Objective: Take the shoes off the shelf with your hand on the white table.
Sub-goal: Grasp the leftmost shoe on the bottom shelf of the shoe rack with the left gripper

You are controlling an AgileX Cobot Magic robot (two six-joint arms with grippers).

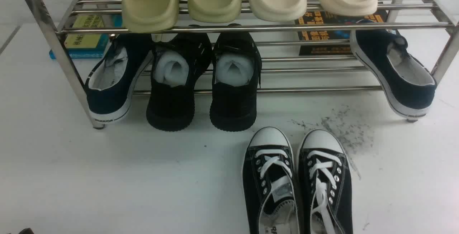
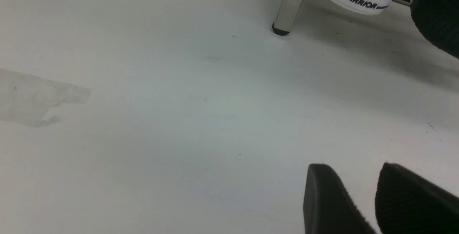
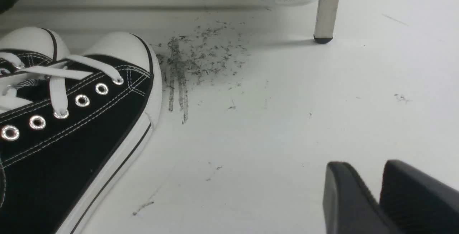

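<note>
My jaws on both arms stand slightly apart and hold nothing above the white surface [image 1: 107, 176], while the black knit shoes [image 1: 204, 80] lie side by side on the shelf's [image 1: 251, 28] lower tier, lengthwise front to back, heels toward me.

The white table [image 1: 107, 184] carries the steel shelf [image 1: 57, 47] across its 12 o'clock side, the shelf's legs standing on it. A pair of black canvas sneakers [image 1: 297, 184] with white toe caps lies at 5 o'clock. A patch of grey-black scuff marks [image 1: 344, 130] sits just beside them at 3 o'clock.
</note>
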